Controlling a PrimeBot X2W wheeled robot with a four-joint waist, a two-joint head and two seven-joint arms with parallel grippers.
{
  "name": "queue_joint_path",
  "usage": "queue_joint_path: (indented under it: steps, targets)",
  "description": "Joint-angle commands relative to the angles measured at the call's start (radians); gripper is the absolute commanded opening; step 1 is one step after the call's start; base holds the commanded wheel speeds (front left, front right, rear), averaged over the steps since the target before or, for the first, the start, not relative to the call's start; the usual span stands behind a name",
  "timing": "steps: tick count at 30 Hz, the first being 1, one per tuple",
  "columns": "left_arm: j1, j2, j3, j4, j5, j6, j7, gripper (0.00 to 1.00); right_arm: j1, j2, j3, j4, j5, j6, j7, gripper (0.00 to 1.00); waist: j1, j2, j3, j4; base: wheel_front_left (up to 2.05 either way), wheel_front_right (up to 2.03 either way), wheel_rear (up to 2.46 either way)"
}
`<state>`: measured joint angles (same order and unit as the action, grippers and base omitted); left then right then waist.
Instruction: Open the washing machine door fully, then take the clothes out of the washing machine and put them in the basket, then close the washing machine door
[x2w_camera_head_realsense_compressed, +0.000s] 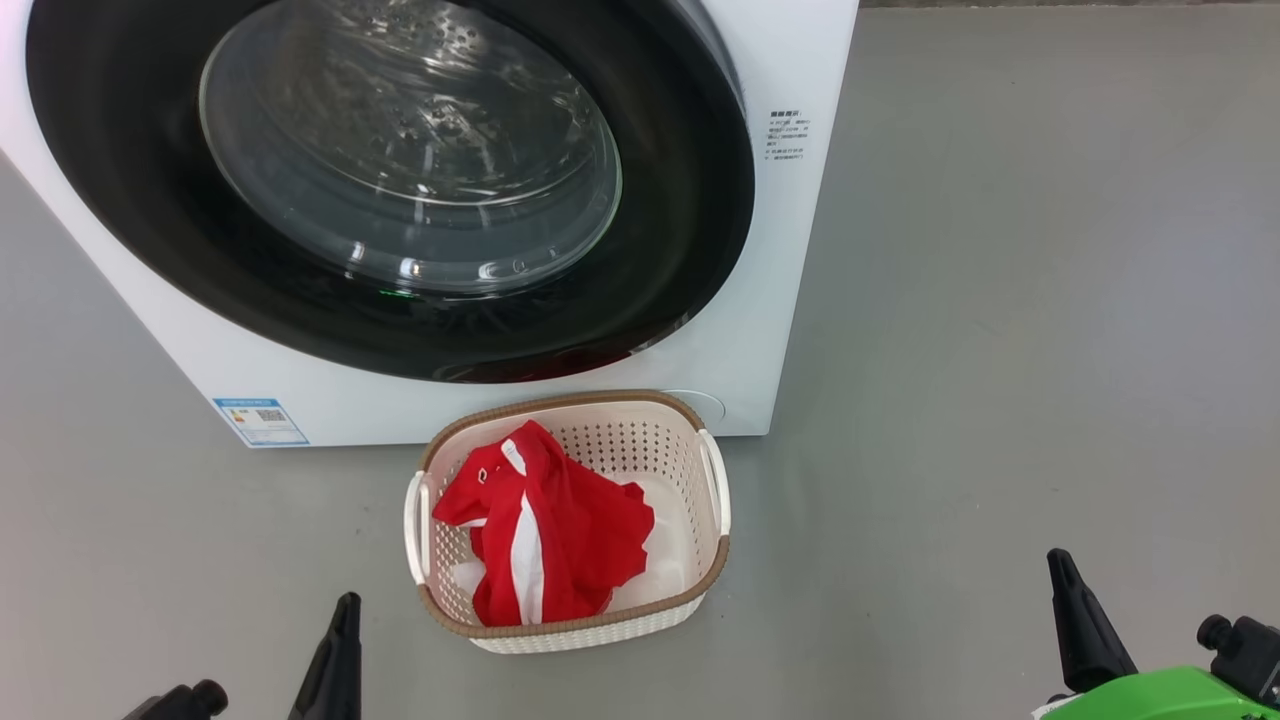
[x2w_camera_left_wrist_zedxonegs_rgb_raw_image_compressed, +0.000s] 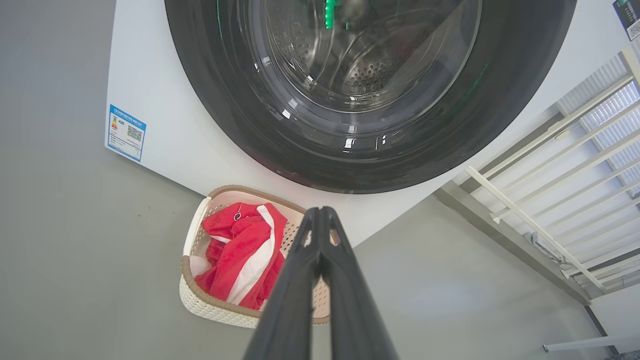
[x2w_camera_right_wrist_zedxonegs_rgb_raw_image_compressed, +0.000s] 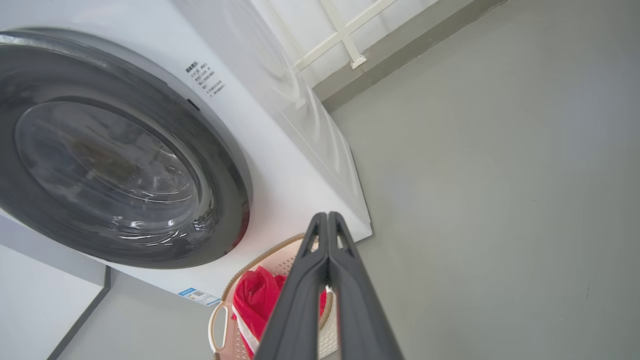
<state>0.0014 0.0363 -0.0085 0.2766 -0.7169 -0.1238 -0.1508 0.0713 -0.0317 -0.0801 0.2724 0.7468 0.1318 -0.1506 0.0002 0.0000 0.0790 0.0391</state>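
The white washing machine (x2w_camera_head_realsense_compressed: 780, 300) stands ahead, and its round black-rimmed door (x2w_camera_head_realsense_compressed: 400, 190) lies shut flat against the front. The steel drum shows through the glass (x2w_camera_left_wrist_zedxonegs_rgb_raw_image_compressed: 360, 55). On the floor before it sits the cream basket (x2w_camera_head_realsense_compressed: 700, 600) with the red, white-striped clothes (x2w_camera_head_realsense_compressed: 545, 530) lying inside. My left gripper (x2w_camera_head_realsense_compressed: 345, 610) is shut and empty at the lower left, short of the basket. My right gripper (x2w_camera_head_realsense_compressed: 1062, 565) is shut and empty at the lower right, well clear of the basket. Both wrist views show the fingers (x2w_camera_left_wrist_zedxonegs_rgb_raw_image_compressed: 320, 215) (x2w_camera_right_wrist_zedxonegs_rgb_raw_image_compressed: 327, 220) pressed together.
Grey floor (x2w_camera_head_realsense_compressed: 1000, 300) spreads wide to the right of the machine. A blue label (x2w_camera_head_realsense_compressed: 260, 420) marks the machine's lower left corner. A white railing (x2w_camera_left_wrist_zedxonegs_rgb_raw_image_compressed: 550, 190) and a wall run along the machine's side.
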Motion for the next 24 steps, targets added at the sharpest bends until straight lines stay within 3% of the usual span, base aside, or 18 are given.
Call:
queue_joint_path:
  steps: [1,24]
  targets:
    - [-0.035,0.018,0.014,-0.024,-0.038,-0.002,0.007,0.00,-0.050,-0.018,0.010,-0.024,0.038,0.000,0.006,0.00,-0.0002,0.0000,-0.002,-0.001,0.00,0.00,0.00]
    - [-0.055,0.028,0.030,-0.027,-0.295,-0.004,0.068,0.00,-0.086,-0.026,0.009,-0.026,0.283,-0.001,0.070,0.00,-0.0002,0.0000,-0.023,-0.012,0.00,0.00,0.00]
